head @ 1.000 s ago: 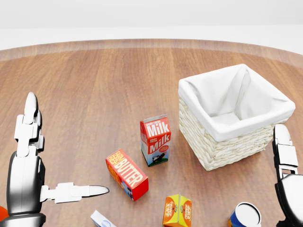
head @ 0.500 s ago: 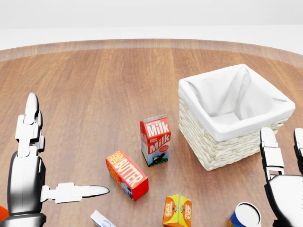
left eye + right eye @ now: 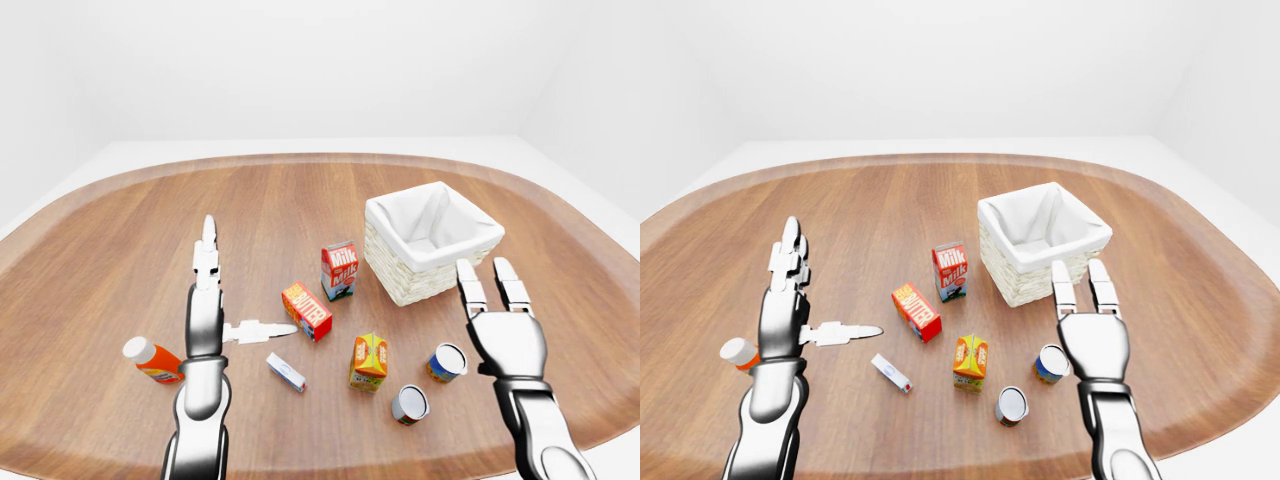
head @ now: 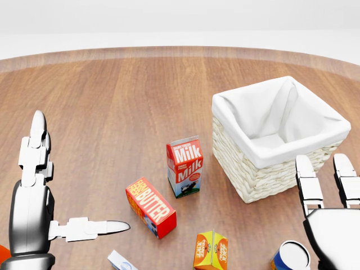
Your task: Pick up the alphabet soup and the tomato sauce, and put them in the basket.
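The right hand [image 3: 503, 340] hovered with fingers [image 3: 468, 288] spread open just right of the upright blue-labelled can [image 3: 446, 362] on the wooden surface [image 3: 300, 210]; the grey-topped can [image 3: 409, 404] stood farther from that hand; the left hand [image 3: 206, 320], equally open and empty, lay well apart.

Wooden table [image 3: 120, 250] with basket [image 3: 432, 240], cartons, two cans.
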Tool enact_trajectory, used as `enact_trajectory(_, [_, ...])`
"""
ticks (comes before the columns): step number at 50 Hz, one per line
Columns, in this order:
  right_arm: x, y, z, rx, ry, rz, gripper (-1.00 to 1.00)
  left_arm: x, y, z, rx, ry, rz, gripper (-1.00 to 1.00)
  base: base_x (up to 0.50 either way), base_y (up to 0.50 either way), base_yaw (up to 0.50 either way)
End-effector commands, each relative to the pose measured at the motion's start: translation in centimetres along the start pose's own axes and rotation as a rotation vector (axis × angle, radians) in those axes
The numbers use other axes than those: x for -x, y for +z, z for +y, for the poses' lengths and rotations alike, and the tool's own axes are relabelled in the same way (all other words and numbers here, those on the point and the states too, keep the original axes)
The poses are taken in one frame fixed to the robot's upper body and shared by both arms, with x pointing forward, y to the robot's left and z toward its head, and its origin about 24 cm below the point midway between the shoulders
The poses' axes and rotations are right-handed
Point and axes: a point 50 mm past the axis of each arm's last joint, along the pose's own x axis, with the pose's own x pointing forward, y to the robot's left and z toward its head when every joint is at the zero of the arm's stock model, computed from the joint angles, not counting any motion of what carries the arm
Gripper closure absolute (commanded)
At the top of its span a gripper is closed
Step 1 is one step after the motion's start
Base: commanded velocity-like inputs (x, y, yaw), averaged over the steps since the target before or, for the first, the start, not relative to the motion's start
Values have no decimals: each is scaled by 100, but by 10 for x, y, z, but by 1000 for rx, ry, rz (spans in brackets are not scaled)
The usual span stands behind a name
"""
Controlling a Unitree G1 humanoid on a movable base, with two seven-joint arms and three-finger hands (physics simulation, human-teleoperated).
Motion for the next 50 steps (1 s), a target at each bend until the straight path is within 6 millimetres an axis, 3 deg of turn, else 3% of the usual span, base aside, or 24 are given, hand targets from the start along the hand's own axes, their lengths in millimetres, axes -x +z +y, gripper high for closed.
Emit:
enact_trajectory(1, [-1, 4, 5, 11, 2, -25, -100, 0, 1, 0, -1, 0, -3, -100, 0, 0, 0])
enact_trajectory(50, [2, 19, 20, 23, 16, -105, -100, 0, 1, 0, -1, 0, -3, -100, 0, 0, 0])
